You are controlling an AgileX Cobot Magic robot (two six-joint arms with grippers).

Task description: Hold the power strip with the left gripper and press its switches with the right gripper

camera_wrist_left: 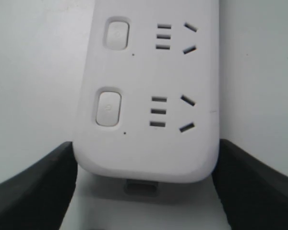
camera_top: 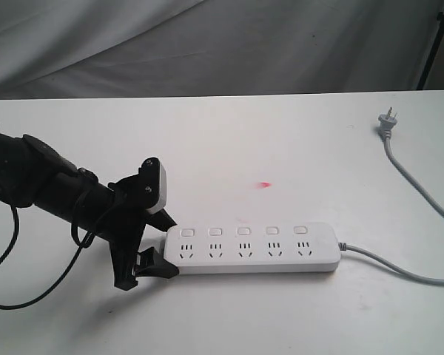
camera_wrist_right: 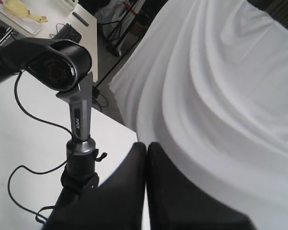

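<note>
left fingers (camera_wrist_left: pixel 33 196): set wide, pressed on both long edges of the power strip (camera_top: pixel 255 249) at its rounded end; strip held.
right fingers (camera_wrist_right: pixel 125 196): shut, pad against pad; pointed at the white cloth (camera_wrist_right: pixel 221 96).
power strip: long white bar, rounded ends, laid flat on the table (camera_top: pixel 244 140) near its front, five socket sets facing up.
switches (camera_top: pixel 243 231): five white rounded squares in a row, one by each socket set.
cord (camera_top: pixel 399 266): grey, led out of the end opposite the held one.
plug (camera_top: pixel 385 122): grey, laid well apart, far right of table.
red spot (camera_top: pixel 263 184): seen on table behind strip.
left arm (camera_top: pixel 52 185): black, stretched across table's left side.
</note>
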